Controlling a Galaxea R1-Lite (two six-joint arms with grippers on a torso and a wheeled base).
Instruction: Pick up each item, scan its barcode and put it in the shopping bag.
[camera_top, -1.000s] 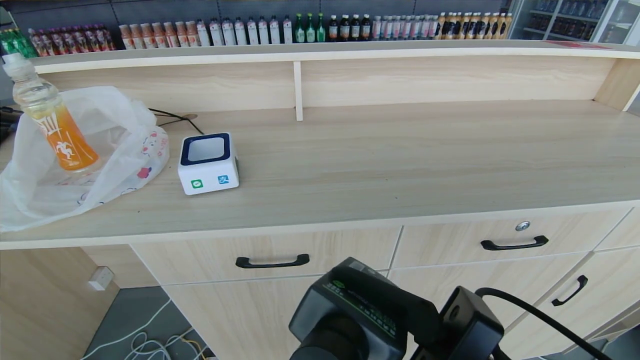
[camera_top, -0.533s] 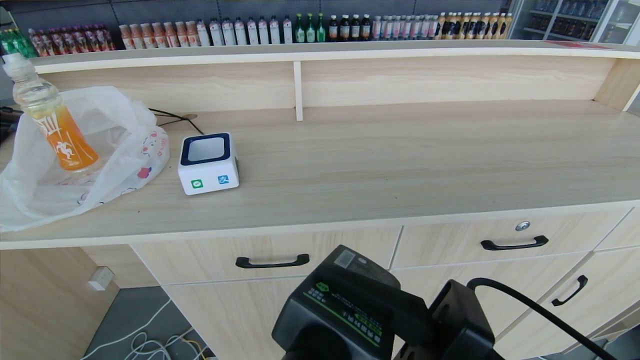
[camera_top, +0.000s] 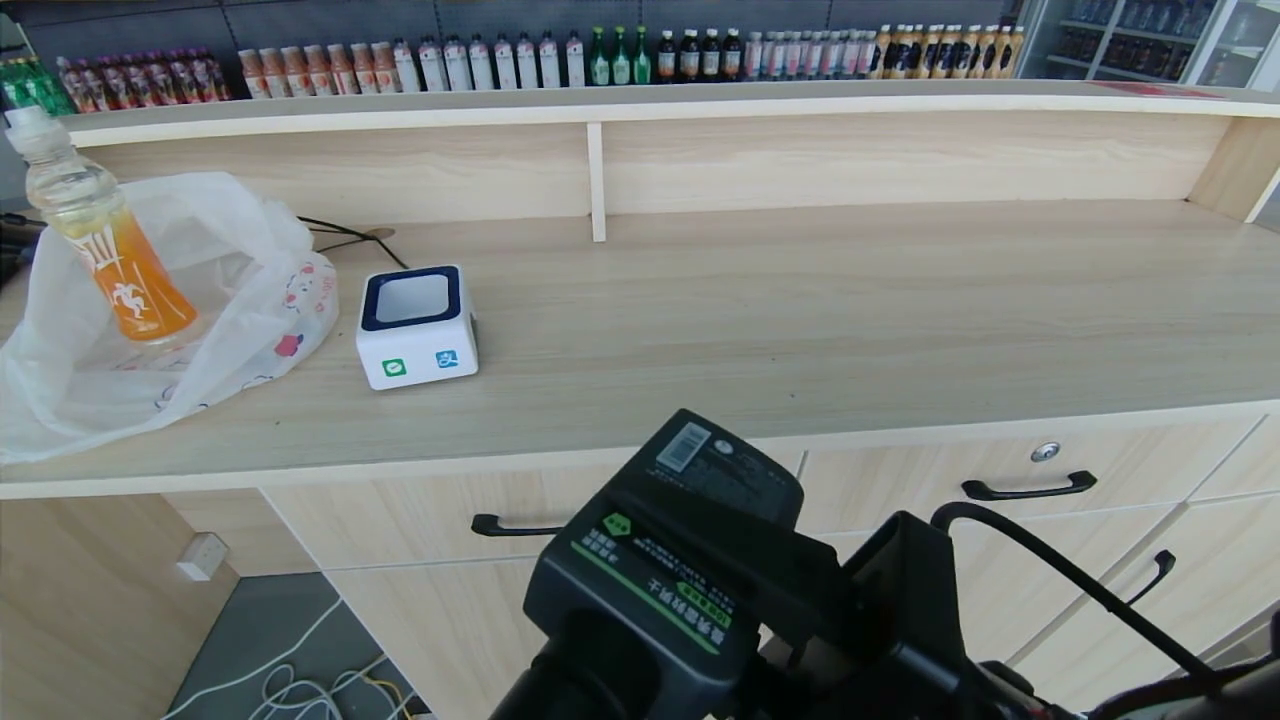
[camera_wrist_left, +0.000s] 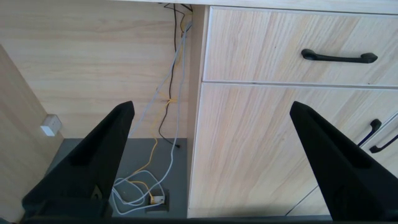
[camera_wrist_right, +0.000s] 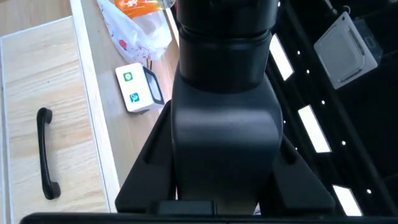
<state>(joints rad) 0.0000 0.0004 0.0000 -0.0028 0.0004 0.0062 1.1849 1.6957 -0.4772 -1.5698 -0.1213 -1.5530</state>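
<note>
A black container with a green label is clamped between the fingers of the right gripper, which are closed against its sides, so the container is carried by that gripper in front of the drawer fronts, just below the edge of the counter. A white barcode is seen on the container's upper face, at the end farthest from the gripper's wrist. The scanner, a white box with a dark blue rim, is found on the counter ahead of the right gripper and off to its left, well apart from the held container. Farther left again, beyond the scanner and just beside it, the shopping bag is spread on the counter, and an orange drink bottle is stood upright inside it. The left gripper is held low with its fingers spread wide apart and nothing between them; ahead of it a drawer handle is seen on the cabinet, and loose cables are seen on the floor beneath.
</note>
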